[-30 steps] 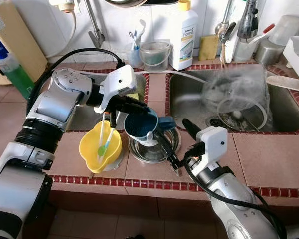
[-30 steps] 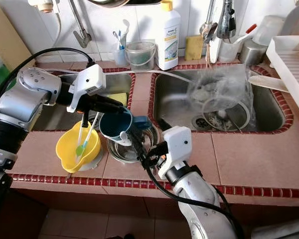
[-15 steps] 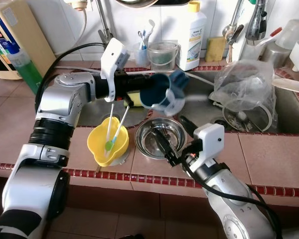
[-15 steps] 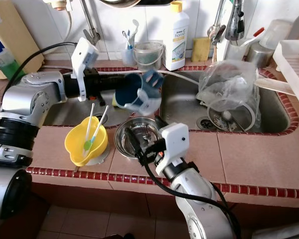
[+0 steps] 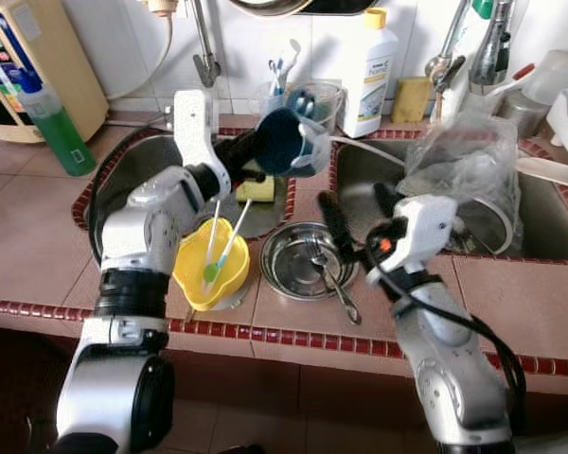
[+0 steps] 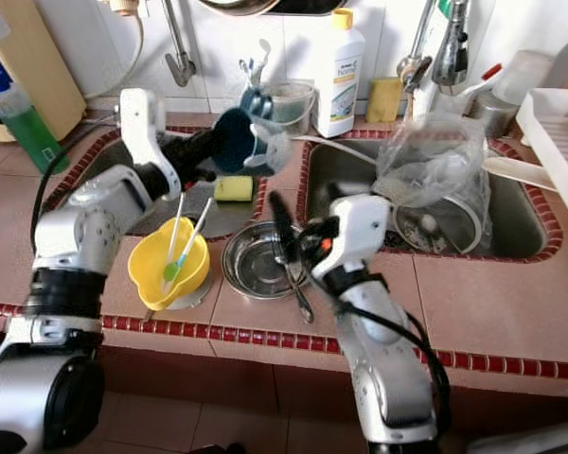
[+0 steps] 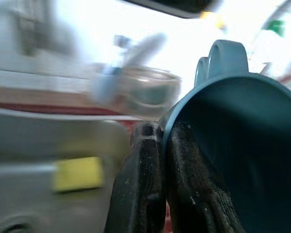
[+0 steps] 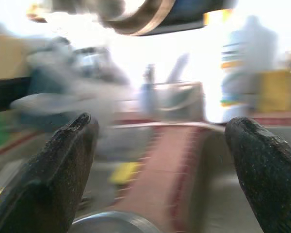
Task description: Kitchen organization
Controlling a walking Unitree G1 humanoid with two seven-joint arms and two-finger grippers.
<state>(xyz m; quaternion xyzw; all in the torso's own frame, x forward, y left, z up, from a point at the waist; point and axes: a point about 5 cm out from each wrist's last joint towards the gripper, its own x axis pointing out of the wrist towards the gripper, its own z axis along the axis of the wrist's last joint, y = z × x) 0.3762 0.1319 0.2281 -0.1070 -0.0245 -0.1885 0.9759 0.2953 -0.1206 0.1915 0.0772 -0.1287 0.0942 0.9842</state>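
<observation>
The blue cup was held tipped on its side above the left sink, its rim clamped between the fingers of the left gripper. The right gripper was raised with its fingers spread wide, over the steel bowl on the tiled counter in front of the sinks. Beside the bowl, nearer the left sink, a yellow bowl was seen holding utensils.

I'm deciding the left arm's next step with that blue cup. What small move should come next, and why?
Probably lower it gently toward the left sink. The left gripper pinches the blue cup by its rim, holding it tipped in the air beside the clear container, while the right gripper hovers open over the steel bowl.
</observation>
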